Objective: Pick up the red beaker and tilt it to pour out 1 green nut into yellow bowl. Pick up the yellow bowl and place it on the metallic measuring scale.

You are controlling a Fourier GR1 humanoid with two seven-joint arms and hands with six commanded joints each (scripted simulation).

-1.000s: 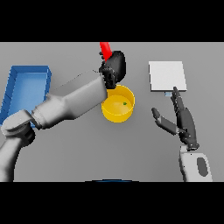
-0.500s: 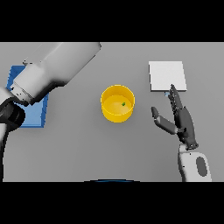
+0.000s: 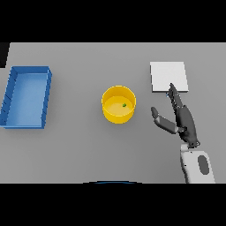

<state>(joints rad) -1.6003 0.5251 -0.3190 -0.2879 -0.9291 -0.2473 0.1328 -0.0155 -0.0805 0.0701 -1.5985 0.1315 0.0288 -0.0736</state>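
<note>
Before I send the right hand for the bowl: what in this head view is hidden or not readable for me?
- Left hand and red beaker: neither shows in the head view, so where they are is unknown.
- Green nut in the yellow bowl: a tiny speck, its shape unreadable.
- Metallic measuring scale: a plain pale square, no display or markings legible; the right hand fingertips overlap its near edge.
- Blue tray: nothing discernible inside.

A round yellow bowl (image 3: pixel 118 110) stands mid-worktop (image 3: pixel 79 145) with a small green nut (image 3: pixel 124 105) inside. The flat square metallic measuring scale (image 3: pixel 167 75) lies to its right. The right hand (image 3: pixel 183 121), fingers straight, sits in front of the scale, nearer. A blue rectangular tray (image 3: pixel 26 95) lies far left.
</note>
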